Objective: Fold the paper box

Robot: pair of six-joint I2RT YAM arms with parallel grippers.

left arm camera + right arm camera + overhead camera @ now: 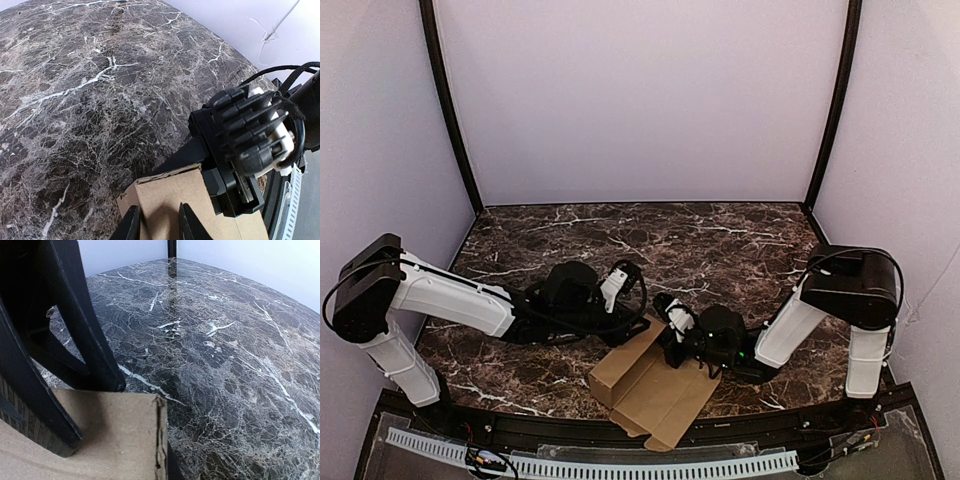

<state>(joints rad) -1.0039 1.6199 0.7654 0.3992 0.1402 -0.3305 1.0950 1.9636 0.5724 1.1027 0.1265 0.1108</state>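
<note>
The paper box (655, 390) is plain brown cardboard, partly folded, lying at the near middle of the marble table with one raised wall on its left. My left gripper (638, 322) reaches in from the left. In the left wrist view its fingers (131, 226) straddle the far end of that wall (170, 200), one on each face. My right gripper (672, 345) sits against the box's far right edge. Its black body (245, 135) fills the right of the left wrist view. In the right wrist view the cardboard (100, 435) hides its fingertips, and the left fingers (95, 340) stand beside it.
The dark marble table (720, 240) runs back to lilac walls with black corner posts (455, 130). A white cable rail (620, 465) lines the near edge, just below the box's front corner. Both arm bases stand at the near corners.
</note>
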